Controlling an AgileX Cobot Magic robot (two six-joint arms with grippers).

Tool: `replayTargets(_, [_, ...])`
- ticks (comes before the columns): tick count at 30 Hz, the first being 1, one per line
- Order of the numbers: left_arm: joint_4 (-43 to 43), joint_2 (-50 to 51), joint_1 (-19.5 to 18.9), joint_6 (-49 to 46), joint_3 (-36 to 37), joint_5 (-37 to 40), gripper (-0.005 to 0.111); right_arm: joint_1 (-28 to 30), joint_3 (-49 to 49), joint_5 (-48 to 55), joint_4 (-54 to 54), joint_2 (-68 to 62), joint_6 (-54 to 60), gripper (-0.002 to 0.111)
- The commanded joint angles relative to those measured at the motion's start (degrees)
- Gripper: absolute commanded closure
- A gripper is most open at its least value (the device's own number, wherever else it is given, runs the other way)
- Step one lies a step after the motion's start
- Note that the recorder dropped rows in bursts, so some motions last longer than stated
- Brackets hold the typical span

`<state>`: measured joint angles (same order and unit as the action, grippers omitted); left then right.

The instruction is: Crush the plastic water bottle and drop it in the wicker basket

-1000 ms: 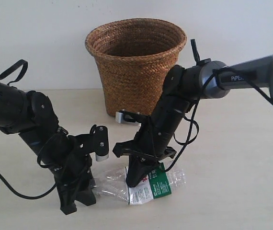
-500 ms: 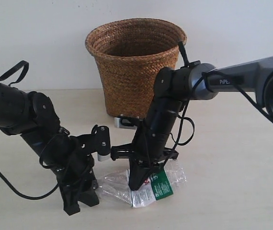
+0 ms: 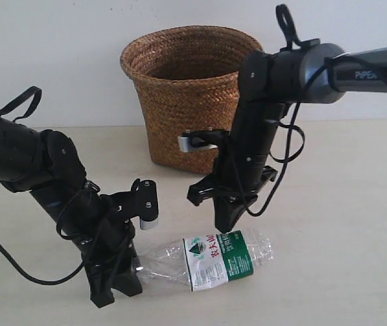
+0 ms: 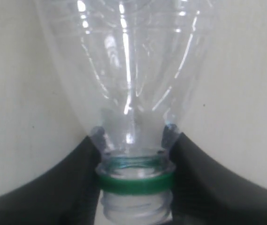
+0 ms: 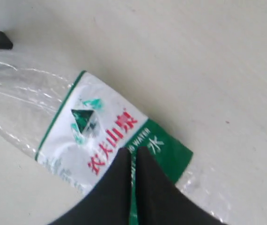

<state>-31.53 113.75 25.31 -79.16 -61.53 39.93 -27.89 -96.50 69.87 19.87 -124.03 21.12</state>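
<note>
The plastic water bottle (image 3: 210, 259) lies on its side on the beige table, its green-and-white label (image 3: 218, 257) facing up and its clear body lightly dented. My left gripper (image 3: 127, 272) is shut on the bottle's neck. In the left wrist view its black fingers (image 4: 79, 173) flank the neck by the green cap ring (image 4: 134, 182). My right gripper (image 3: 225, 223) hangs shut just above the label, holding nothing. In the right wrist view its tips (image 5: 132, 151) sit together over the bottle (image 5: 96, 133). The wicker basket (image 3: 187, 115) stands upright behind both arms.
The basket is at the table's back edge against a pale wall (image 3: 58, 41). Black cables (image 3: 285, 146) hang from the right arm, and a strap loop (image 3: 20, 102) from the left. Bare tabletop (image 3: 343, 224) stretches right of the bottle.
My right gripper has lifted off the bottle and moved up and to the right. The bottle's squashed middle has sprung back fuller, with the label lying flat. The left arm has barely moved.
</note>
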Motion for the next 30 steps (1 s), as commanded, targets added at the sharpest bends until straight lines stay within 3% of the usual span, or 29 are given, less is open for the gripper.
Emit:
replayTargets(1, [0.64, -0.36, -0.09, -0.08, 0.22, 0.99, 0.103, 2.28, 5.02, 0.09, -0.69, 3.01, 1.84, 0.108])
replayTargets(16, [0.46, -0.36, -0.09, 0.34, 0.22, 0.99, 0.103, 2.06, 16.44, -9.94, -2.21, 3.0, 7.0, 0.108])
replayTargets(30, [0.46, -0.36, -0.09, 1.22, 0.22, 0.99, 0.103, 2.28, 16.33, -9.89, -8.31, -5.96, 4.86, 0.108])
